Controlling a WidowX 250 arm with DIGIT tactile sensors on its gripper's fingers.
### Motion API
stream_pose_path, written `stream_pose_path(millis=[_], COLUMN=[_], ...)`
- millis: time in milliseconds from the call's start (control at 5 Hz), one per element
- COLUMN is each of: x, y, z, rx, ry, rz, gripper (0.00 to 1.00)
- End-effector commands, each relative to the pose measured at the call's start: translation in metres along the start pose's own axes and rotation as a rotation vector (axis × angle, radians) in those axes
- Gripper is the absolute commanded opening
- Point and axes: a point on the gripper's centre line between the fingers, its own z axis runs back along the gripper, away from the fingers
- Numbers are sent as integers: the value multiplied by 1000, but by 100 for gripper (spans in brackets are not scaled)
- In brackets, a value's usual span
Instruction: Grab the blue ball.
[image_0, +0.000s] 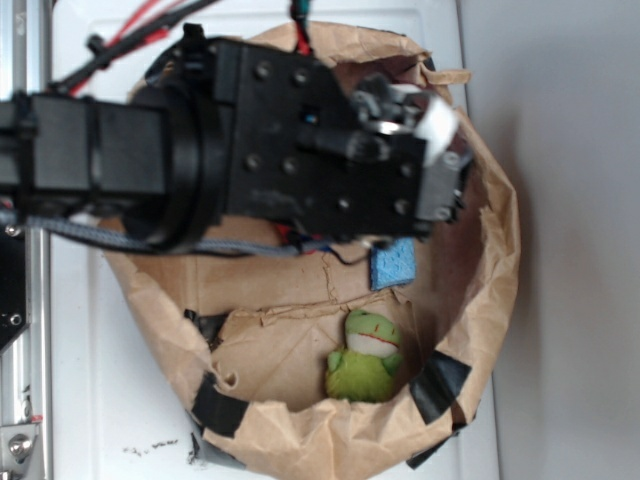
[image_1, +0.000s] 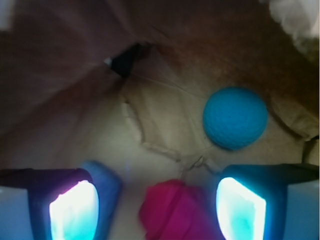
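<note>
The pincer (image_1: 157, 207) stands wide apart and holds nothing; in the wrist view its two fingers (image_1: 75, 210) show at the lower left and lower right with open space between them. Between them lies a red paper wad (image_1: 172, 212), touched by neither finger. A light-blue sponge (image_1: 107, 182) lies just beside the left finger in that view; whether they touch cannot be told. The blue ball (image_1: 235, 118) rests on the paper floor beyond the fingertips, up and to the right of the wad, clear of both fingers and near the right-hand wall.

All of this sits inside a brown paper bag (image_0: 480, 330) with its rim rolled down and patched with black tape (image_0: 438, 385). From the exterior view the black arm (image_0: 250, 140) reaches from the left over the bag's mouth and hides the ball and the wad. The sponge (image_0: 392, 264) peeks out under the arm, and a green frog plush toy (image_0: 365, 358) lies in the bag's lower part, well apart from the pincer.

The bag's walls rise close around the pincer, leaving little room sideways. The bag stands on a white counter (image_0: 100, 400), with a metal rail (image_0: 25, 380) along its left edge.
</note>
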Motion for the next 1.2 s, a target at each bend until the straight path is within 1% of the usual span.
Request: stream_pose_path(millis=[0,200,400,600,800,1000], x=[20,24,21,20,20,18], y=[36,37,27,23,25,21], z=[-2,-18,-39,-48,-49,-36], rx=[-28,-37,-8,17,12,4], ry=[-41,-69,-108,-132,-134,-109], rz=[-14,-17,-19,17,14,2], gripper=[100,100,100,0,0,0])
